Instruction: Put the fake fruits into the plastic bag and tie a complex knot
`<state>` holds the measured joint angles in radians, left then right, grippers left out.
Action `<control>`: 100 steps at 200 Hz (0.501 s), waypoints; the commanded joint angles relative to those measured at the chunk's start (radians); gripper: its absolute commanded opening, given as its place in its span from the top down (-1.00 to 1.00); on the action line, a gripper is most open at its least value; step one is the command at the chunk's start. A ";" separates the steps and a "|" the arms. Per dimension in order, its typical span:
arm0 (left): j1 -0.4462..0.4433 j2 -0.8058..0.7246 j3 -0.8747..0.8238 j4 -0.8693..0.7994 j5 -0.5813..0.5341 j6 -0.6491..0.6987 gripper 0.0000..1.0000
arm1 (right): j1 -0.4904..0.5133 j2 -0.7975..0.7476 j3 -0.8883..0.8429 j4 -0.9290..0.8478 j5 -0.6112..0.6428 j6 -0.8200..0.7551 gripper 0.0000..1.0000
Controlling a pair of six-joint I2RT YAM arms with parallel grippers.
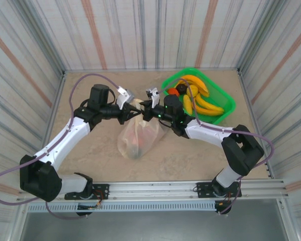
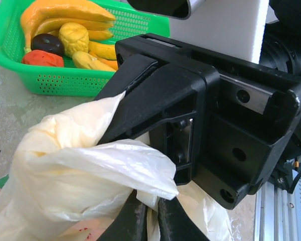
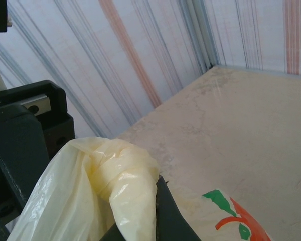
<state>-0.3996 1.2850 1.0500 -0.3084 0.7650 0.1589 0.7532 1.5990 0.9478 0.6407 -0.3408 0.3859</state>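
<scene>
- Left gripper (image 2: 148,213): fingers closed to a thin slit, pinching a fold of the thin translucent cream plastic bag (image 2: 75,175) printed with red-orange fruit pictures.
- Right gripper (image 1: 144,109): fingers closed, meeting the left gripper tip to tip. The bag's gathered cream handle bunch (image 3: 121,175) drapes over one finger and is clamped there.
- Bag position: the neck is held between the two grippers. The body hangs directly below them and rests on the beige table (image 1: 90,150).
- Step in hand, as judged: tying. The neck is gathered and twisted, but it cannot be told whether a knot has closed.
- Next move, as judged: one gripper holds the neck taut while the other carries a handle tail around and through. The film looks thin and slippery, so short pulls are advised.
- Fake fruits in the bag (image 1: 138,144): red and dark shapes below the grippers, seen through the film. The count is not readable.
- Green rectangular plastic mesh basket (image 2: 65,83): beyond the right gripper, well apart from the bag.
- Count: two grippers, one bag, one basket.
- In the basket:
  - one dark purple piece (image 2: 46,43)
  - one red piece (image 2: 42,58)
  - one knobbly yellow piece (image 2: 73,37)
  - at least four overlapping yellow bananas (image 2: 65,12)
- With these pieces outside the bag, loading appears incomplete.
</scene>
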 commanded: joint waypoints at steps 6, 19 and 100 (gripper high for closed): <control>-0.007 -0.013 -0.015 0.020 0.012 0.000 0.74 | 0.015 0.010 -0.004 0.071 -0.028 0.044 1.00; -0.007 -0.017 -0.016 0.017 0.007 0.002 0.67 | 0.014 0.011 -0.006 0.072 -0.027 0.042 1.00; -0.004 -0.071 -0.014 -0.039 -0.035 0.039 0.12 | 0.015 0.011 -0.016 0.060 -0.025 0.033 1.00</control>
<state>-0.4015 1.2610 1.0485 -0.3180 0.7574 0.1661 0.7532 1.6032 0.9440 0.6655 -0.3382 0.4110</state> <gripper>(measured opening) 0.397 0.043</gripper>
